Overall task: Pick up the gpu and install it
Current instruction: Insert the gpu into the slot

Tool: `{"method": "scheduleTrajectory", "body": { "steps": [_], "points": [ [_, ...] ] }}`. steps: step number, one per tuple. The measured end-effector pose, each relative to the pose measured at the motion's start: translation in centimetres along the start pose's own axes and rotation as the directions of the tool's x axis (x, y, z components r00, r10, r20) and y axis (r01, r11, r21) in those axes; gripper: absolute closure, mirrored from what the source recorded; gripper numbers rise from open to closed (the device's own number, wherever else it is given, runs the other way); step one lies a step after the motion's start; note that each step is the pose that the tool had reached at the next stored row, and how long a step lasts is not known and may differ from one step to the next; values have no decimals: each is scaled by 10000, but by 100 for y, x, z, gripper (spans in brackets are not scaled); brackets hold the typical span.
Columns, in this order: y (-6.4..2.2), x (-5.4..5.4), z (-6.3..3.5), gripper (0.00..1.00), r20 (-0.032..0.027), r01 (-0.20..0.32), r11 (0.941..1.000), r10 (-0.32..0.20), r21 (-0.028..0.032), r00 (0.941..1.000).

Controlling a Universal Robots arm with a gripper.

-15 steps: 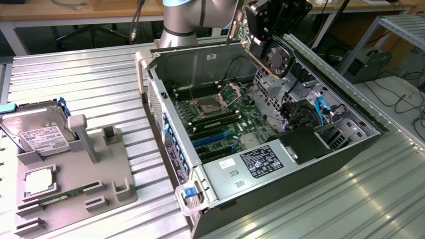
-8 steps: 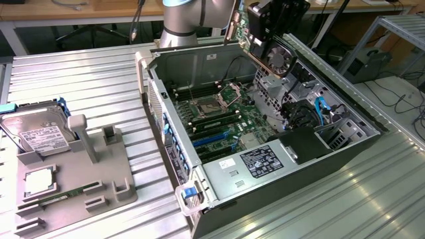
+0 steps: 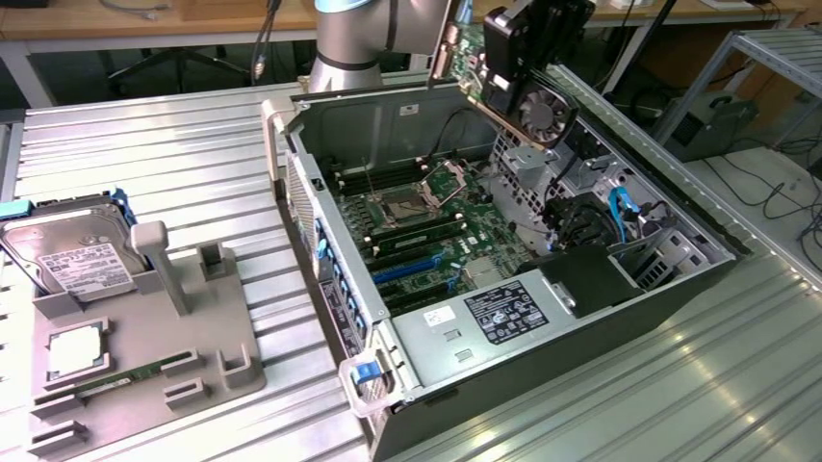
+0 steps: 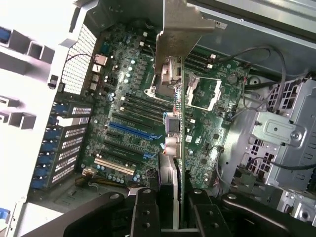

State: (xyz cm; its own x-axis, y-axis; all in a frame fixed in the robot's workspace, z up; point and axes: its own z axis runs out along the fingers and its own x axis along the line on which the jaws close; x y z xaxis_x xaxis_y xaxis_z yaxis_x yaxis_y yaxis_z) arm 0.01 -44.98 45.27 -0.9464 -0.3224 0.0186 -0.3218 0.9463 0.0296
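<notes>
The gripper is squeezing the gpu tight between its fingers and holding it up over the open case, so the picking up is done, but the gpu is not yet sitting in a slot below the gripper.

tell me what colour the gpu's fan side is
Black; the gpu shows it best in the exterior view.

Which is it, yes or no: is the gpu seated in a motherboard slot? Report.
No. The gpu hangs in the gripper above the open computer case, clear of the motherboard slots.
</notes>
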Motion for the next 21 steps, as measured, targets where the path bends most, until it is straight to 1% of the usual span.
{"method": "scheduleTrajectory", "body": {
  "steps": [3, 7, 10, 13, 14, 15, 16, 19, 21],
  "points": [
    [0, 0, 0, 72, -9, 291, 9996, -291, 5, 9996],
    [0, 0, 0, 72, -22, 733, 9973, -733, 12, 9973],
    [0, 0, 0, 72, -34, 1109, 9938, -1109, 19, 9938],
    [0, 0, 0, 72, -46, 1505, 9886, -1505, 24, 9886],
    [0, 0, 0, 72, -51, 1621, 9868, -1621, 26, 9868],
    [0, 0, 0, 72, -57, 1822, 9833, -1822, 28, 9833],
    [0, 0, 0, 72, -61, 1938, 9810, -1938, 30, 9810],
    [0, 0, 0, 72, -79, 2478, 9688, -2478, 36, 9688],
    [0, 0, 0, 72, -89, 2748, 9615, -2748, 40, 9615]
  ]
}}
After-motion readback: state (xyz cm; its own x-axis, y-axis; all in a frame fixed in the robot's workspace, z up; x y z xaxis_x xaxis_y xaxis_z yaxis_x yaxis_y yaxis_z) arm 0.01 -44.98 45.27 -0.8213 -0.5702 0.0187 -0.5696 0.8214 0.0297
